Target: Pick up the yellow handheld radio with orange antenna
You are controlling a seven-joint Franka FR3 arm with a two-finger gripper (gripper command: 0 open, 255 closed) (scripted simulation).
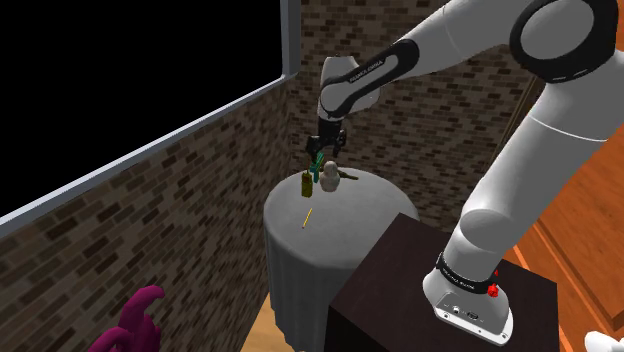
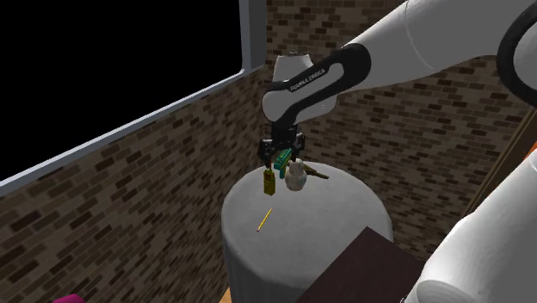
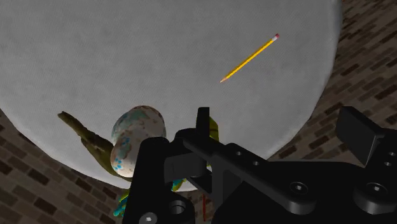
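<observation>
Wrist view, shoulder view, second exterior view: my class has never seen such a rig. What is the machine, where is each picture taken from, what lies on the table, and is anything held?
It is a white robot arm on a dark box, ending in a black two-fingered end effector. The shoulder and second exterior views look down from beside the arm; the wrist view comes from a camera on its hand. The round grey table carries a yellow pencil, a speckled egg-shaped thing, an upright yellowish radio and a teal thing I cannot name. The fingers stand apart; nothing is held.
</observation>
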